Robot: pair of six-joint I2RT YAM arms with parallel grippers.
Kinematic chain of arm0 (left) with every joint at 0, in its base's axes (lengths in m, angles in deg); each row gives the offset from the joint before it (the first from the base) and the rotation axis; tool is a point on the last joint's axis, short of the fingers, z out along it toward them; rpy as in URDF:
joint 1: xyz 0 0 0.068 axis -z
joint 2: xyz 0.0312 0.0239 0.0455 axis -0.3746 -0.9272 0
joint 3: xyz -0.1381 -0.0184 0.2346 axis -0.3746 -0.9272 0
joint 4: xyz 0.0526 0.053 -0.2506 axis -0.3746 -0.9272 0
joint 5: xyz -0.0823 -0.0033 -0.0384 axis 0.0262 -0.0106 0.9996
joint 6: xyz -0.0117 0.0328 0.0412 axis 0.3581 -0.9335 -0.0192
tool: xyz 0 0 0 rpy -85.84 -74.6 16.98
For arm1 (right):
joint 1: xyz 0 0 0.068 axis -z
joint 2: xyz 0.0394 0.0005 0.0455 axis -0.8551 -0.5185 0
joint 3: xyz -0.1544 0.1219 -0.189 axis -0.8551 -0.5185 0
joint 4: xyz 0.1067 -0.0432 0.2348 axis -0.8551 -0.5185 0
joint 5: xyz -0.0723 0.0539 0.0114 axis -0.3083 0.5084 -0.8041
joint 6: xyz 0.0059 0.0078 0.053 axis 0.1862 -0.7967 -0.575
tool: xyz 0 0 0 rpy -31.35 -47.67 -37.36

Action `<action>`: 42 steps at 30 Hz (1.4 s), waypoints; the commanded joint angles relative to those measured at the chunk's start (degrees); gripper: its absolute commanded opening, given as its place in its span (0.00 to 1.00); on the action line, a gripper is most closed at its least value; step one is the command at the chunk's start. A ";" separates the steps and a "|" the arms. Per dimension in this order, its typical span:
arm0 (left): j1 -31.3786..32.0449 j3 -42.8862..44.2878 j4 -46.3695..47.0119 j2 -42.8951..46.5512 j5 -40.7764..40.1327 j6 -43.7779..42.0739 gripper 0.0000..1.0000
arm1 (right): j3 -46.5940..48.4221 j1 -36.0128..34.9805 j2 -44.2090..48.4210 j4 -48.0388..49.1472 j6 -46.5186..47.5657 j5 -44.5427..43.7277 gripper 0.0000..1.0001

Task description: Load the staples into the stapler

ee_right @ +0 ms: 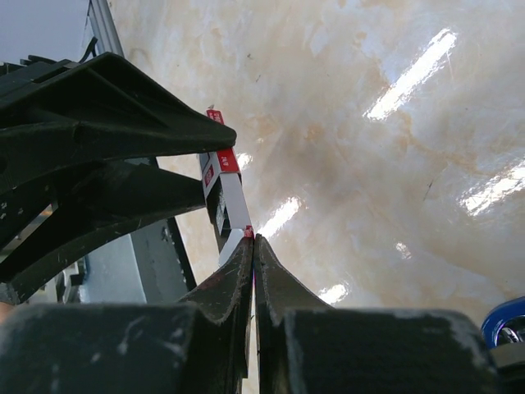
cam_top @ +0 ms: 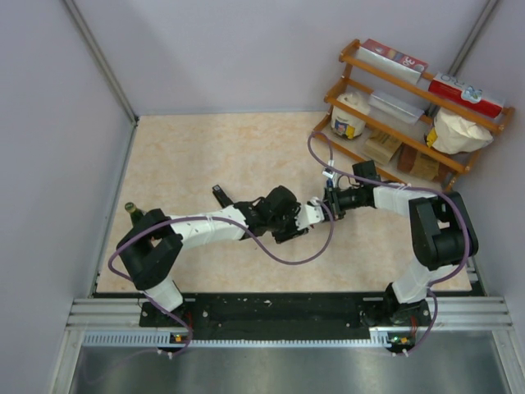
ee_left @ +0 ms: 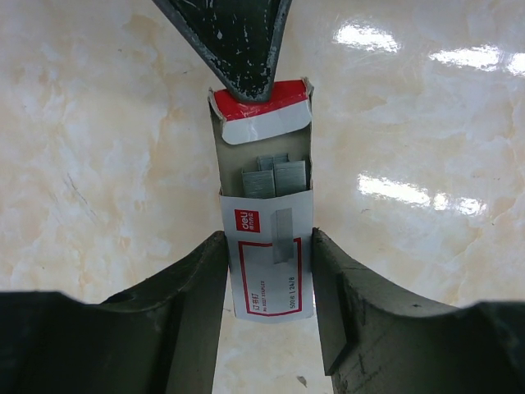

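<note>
The staples [ee_left: 275,176] lie as grey strips inside the opened white box [ee_left: 271,279], and none has reached a stapler yet. The left gripper [ee_left: 269,246] clamps the box by its two long sides, while the right gripper [ee_right: 253,249] is pressed together on the box's red far end, the two meeting over the middle of the table [cam_top: 205,148]. We judge the box opening done. Still left are lifting out a strip, opening the stapler, which we cannot pick out for certain, and seating the strip.
</note>
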 commanded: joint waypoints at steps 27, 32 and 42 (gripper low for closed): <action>0.01 -1.02 -5.52 -2.34 -2.14 -1.34 0.51 | 2.16 -2.57 1.75 0.39 4.92 -9.89 0.48; 0.01 -0.40 -7.10 -2.69 -1.97 -0.90 0.56 | 3.65 -6.45 0.60 -0.05 4.83 -14.82 0.50; 0.01 0.47 -7.72 -3.83 -2.14 -0.64 0.58 | 4.27 -8.38 0.34 -0.48 4.56 -17.46 0.51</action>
